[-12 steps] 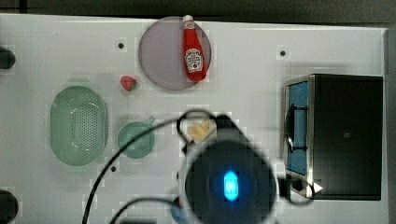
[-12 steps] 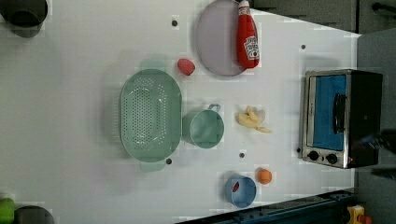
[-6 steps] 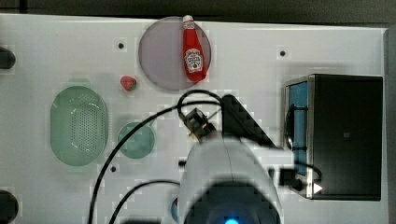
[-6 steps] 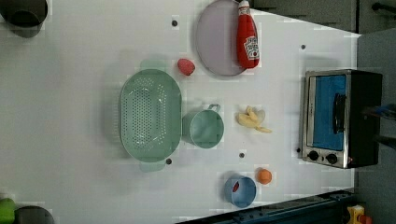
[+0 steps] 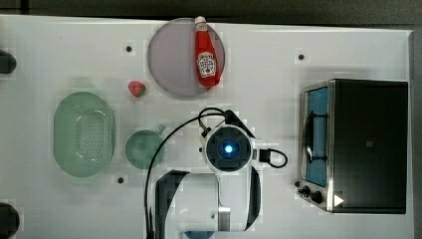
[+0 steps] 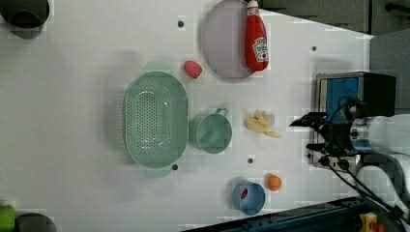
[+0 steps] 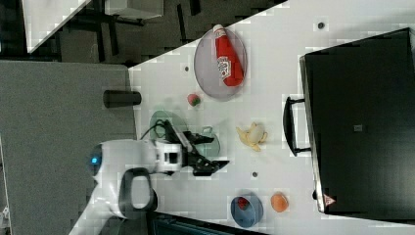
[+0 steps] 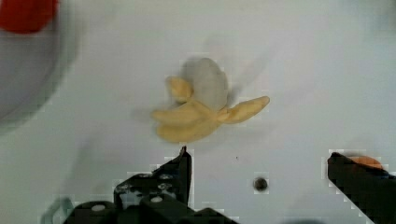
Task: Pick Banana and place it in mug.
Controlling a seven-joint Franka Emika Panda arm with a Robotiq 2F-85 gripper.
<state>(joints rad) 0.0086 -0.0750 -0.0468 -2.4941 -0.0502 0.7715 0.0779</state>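
The banana [image 6: 261, 124] is pale yellow, partly peeled, and lies on the white table just to the left view's right of the teal mug [image 6: 211, 134]. My gripper [image 8: 259, 156] hangs open above the table with nothing between its fingers. In the wrist view the banana [image 8: 205, 114] lies just beyond the fingertips [image 8: 183, 161]. The gripper [image 6: 309, 133] appears to the left view's right of the banana. It hovers in front of the mug [image 7: 213, 145] in the right view, apart from the banana [image 7: 252, 134]. My arm [image 5: 228, 148] covers the banana in the top view, beside the mug [image 5: 144, 148].
A pale-green colander [image 6: 155, 118] sits beside the mug. A ketchup bottle [image 6: 255, 38] lies on a grey plate [image 6: 220, 41], with a strawberry [image 6: 192, 69] nearby. A toaster oven [image 5: 366, 144] stands at the top view's right. A blue bowl [image 6: 249, 198] and an orange [image 6: 273, 182] sit near the front edge.
The arm has swung in over the banana, which it now covers in the top view. It has entered the left view from that view's right edge.
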